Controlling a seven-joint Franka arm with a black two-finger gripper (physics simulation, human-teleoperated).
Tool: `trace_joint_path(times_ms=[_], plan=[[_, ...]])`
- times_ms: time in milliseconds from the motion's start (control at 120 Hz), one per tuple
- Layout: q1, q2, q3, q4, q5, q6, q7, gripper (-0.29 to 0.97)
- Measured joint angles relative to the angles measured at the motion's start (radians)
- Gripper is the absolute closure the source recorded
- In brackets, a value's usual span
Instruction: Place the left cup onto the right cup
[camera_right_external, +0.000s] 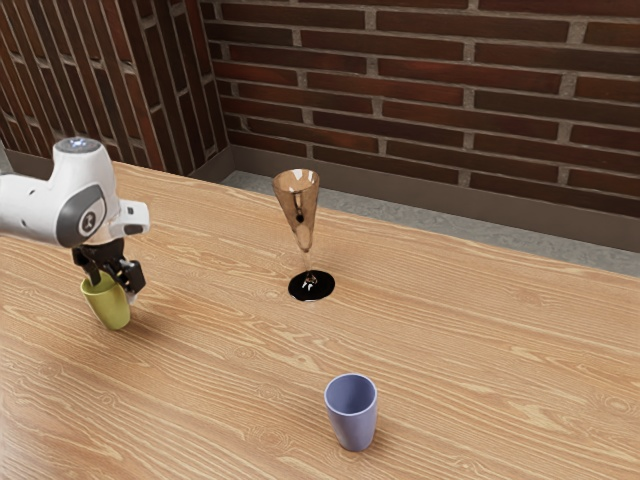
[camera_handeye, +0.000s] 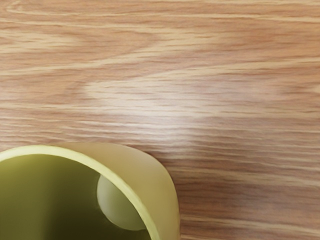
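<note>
Yellow-green cup (camera_right_external: 108, 305) upright, its rim between the open black jaws, well apart from the lavender cup (camera_right_external: 351, 410).

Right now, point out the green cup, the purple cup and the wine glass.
green cup (camera_right_external: 108, 306): exterior view, outer wall below the rim.
purple cup (camera_right_external: 351, 416): exterior view, middle of its outer wall.
wine glass (camera_right_external: 297, 198): exterior view, its bowl.

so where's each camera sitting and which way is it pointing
Exterior view: beside the arm, raised, facing down across the table toward the brick wall; shows the white arm and gripper open at the green cup.
Wrist view: on the hand, facing down into the green cup and onto the table.
Both share the green cup and table.
</note>
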Motion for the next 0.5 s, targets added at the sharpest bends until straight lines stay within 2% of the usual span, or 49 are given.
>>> trace_joint_path(times_ms=[167, 500], plan=[[0.000, 0.026, 0.000, 0.000, -0.013, 0.027, 0.004, 0.09], [0.006, 0.039, 0.000, 0.000, -0.018, 0.055, 0.009, 0.47]])
